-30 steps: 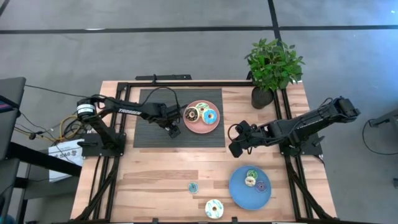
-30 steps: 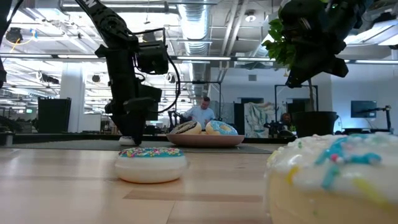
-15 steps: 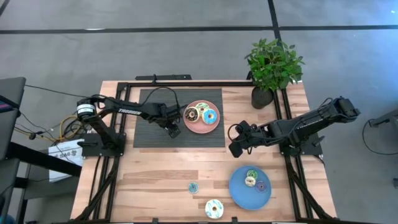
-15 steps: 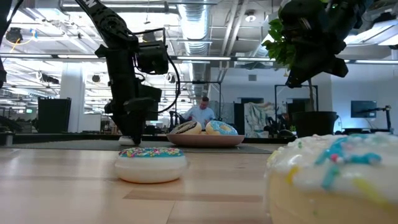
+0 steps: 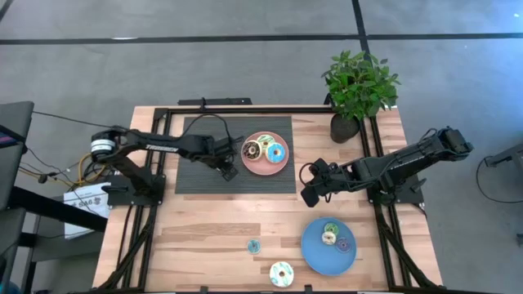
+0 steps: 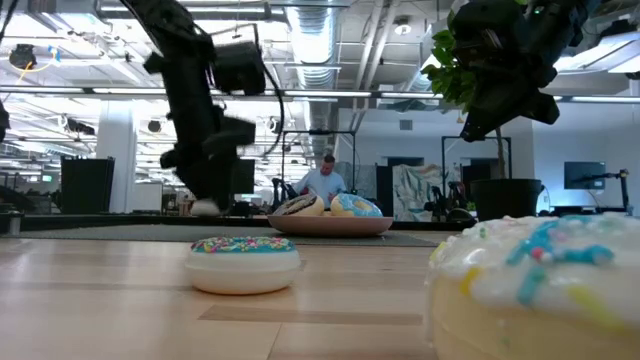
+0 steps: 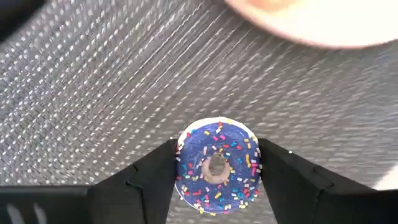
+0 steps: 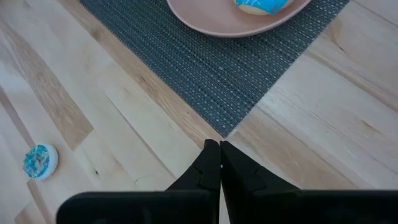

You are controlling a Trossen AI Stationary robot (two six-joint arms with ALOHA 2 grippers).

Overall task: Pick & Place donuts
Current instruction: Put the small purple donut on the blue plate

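Held donut: your left gripper (image 7: 216,180) clamps a small purple sprinkled donut (image 7: 216,167) between both fingers, just off the pink plate's near-left edge.
What changed: against half a second ago, the left gripper has risen off the grey placemat (image 5: 196,159) in the low view and the arm has shifted in the high view. You may judge the grasp made and the carry begun.
Pink plate (image 5: 263,167): holds three donuts, one chocolate (image 5: 250,149), one blue (image 5: 275,153), one pale between them.
Blue plate (image 5: 323,255): well towards the front of the table from the pink plate, with three small donuts on it.
Loose donuts: a small teal one (image 5: 254,245) and a larger white sprinkled one (image 5: 281,273) lie on bare wood, left of the blue plate.
Right gripper (image 8: 219,163): pinched shut on nothing, hovering right of the pink plate, by the placemat's corner; unmoved.
Surface: pale plank table (image 5: 204,220); potted plant (image 5: 358,86) right of the pink plate, towards the back.
Room: a person (image 6: 325,180) sits far behind the pink plate, in a bright workshop.
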